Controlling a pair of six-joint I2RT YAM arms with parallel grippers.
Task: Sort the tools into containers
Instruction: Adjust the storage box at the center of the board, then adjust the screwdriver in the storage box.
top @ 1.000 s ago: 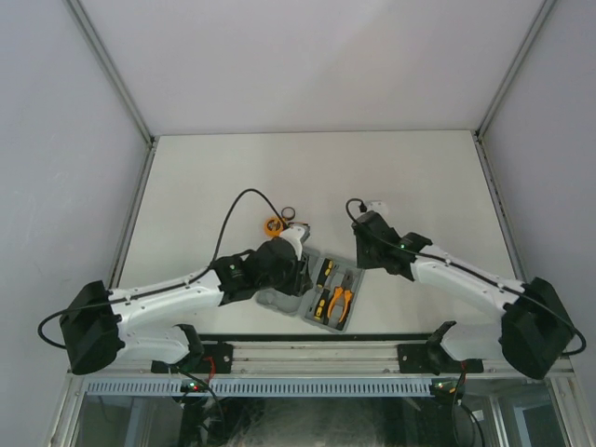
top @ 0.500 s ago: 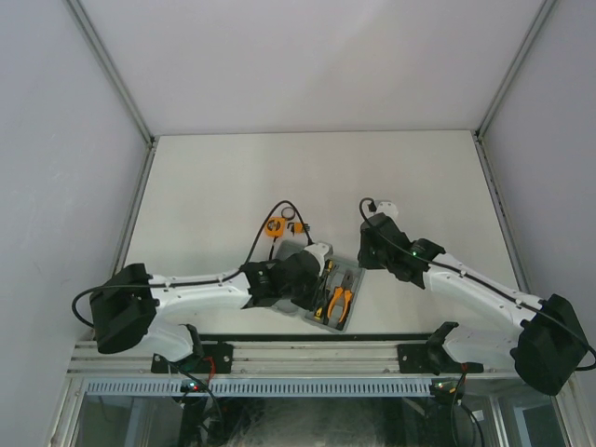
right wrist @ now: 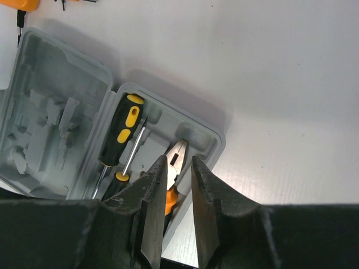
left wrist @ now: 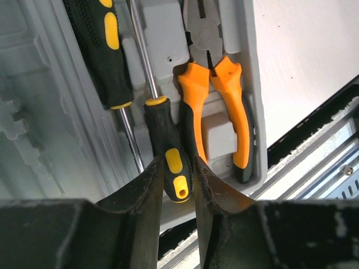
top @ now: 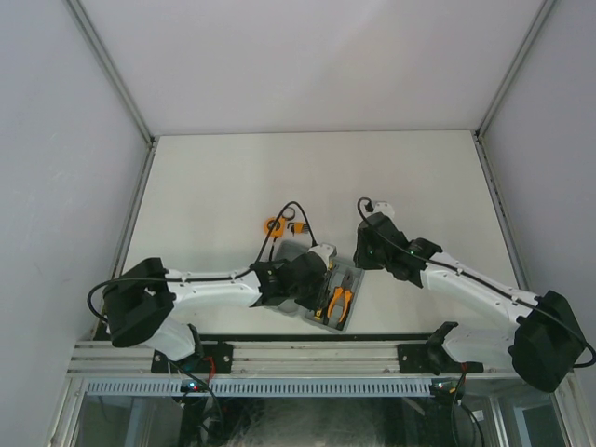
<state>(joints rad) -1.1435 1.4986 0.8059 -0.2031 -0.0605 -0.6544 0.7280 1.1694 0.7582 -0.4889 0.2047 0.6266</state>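
The left hand point(left wrist: 178, 163) is closing on a screwdriver point(left wrist: 162, 123) in the case point(left wrist: 160, 33). The right hand point(right wrist: 178, 162) is apart, empty, above the pliers point(right wrist: 177, 150).

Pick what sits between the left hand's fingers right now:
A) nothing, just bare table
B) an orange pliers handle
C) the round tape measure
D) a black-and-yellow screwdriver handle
D: in the left wrist view the left hand has a finger close against each side of the screwdriver handle, which lies in the grey case right beside the pliers.
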